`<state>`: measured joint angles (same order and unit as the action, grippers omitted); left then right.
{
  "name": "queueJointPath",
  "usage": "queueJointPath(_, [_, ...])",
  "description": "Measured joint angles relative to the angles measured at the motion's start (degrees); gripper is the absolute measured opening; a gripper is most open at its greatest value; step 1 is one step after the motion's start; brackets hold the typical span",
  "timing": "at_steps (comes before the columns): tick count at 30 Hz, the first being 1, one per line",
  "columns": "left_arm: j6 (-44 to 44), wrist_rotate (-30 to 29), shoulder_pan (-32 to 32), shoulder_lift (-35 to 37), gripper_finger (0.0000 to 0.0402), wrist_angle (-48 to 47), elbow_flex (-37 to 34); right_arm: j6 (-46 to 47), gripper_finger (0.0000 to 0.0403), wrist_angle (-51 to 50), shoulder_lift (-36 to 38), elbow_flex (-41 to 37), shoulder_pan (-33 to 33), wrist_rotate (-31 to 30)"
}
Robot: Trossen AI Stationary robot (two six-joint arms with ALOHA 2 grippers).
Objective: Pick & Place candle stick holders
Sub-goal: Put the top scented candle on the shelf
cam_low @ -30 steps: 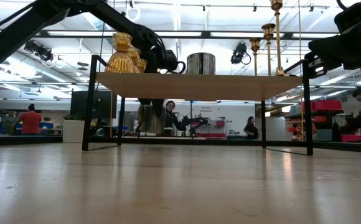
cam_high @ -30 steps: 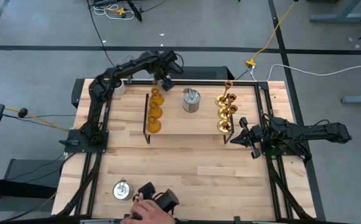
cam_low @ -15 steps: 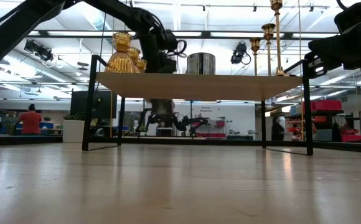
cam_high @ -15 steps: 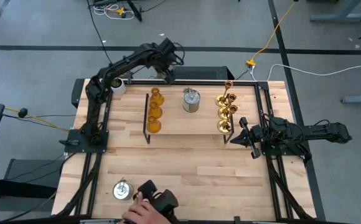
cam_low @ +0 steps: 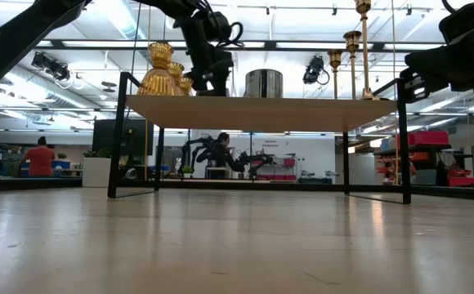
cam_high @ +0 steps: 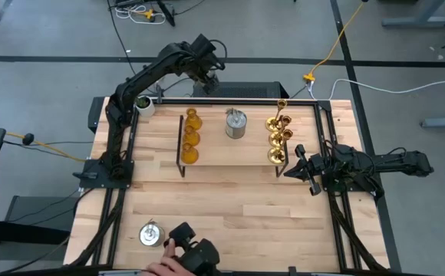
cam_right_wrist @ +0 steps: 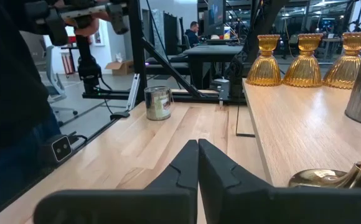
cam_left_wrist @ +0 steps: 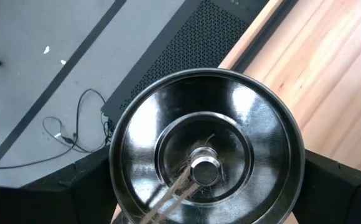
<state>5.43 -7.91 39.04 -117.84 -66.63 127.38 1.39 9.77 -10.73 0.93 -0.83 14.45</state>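
Left gripper (cam_high: 208, 78) held a silver can (cam_left_wrist: 206, 163) past the table's (cam_high: 238, 199) far edge; only its wrist view showed it. Right gripper (cam_right_wrist: 198, 163) pinched closed.

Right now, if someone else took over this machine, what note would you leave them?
Left gripper: raised past the table's far edge, clamped on a silver-grey metal can-shaped holder.
Right gripper: shut, empty, beside the wooden rack.
Done: rack holds three amber bulbous holders, one silver can, three gold brass holders.
Left: place the held can; another silver can stands near the table's front edge.
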Motion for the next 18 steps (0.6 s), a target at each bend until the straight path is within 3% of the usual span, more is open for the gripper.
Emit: queueJointPath(18, [0.23, -0.58, -6.88, 0.35, 0.0373, -5.66, 7.38, 0.00, 0.0013, 0.00, 0.01, 0.00, 0.01, 0.00])
